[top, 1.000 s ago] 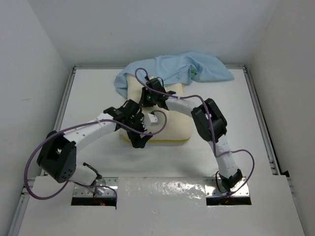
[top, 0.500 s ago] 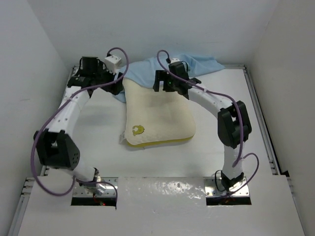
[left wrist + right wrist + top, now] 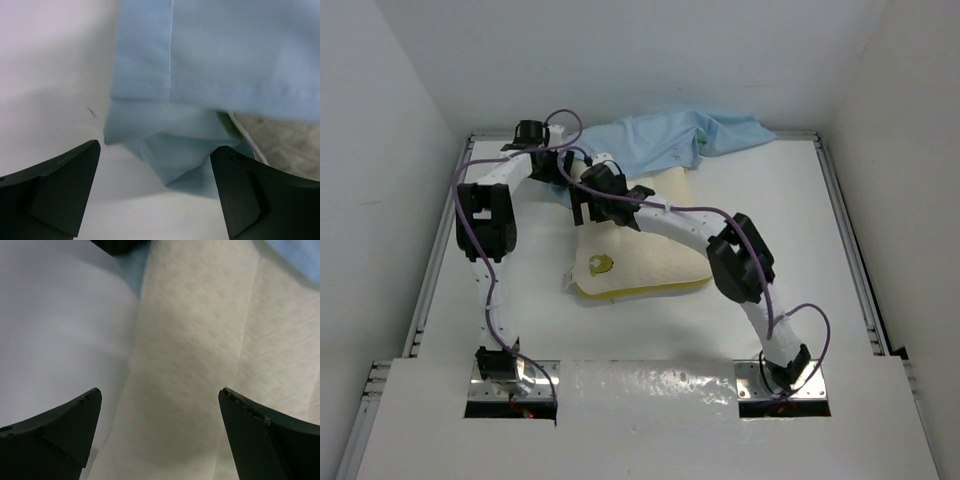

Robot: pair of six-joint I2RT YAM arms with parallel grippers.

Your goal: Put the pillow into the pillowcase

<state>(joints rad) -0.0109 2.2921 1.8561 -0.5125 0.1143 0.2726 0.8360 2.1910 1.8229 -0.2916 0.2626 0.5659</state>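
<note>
Right fingers (image 3: 50,430) above cream textured pillow (image 3: 190,365).

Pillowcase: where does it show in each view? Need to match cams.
Top external: pillowcase bunched at the far edge, meeting the pillow's far end.
Left wrist: pillowcase fills the upper frame, folded corner at centre.
Right wrist: pillowcase is a blue sliver, top right corner.
Shared landmark: pillow, lower right in left wrist, most of right wrist.
</note>
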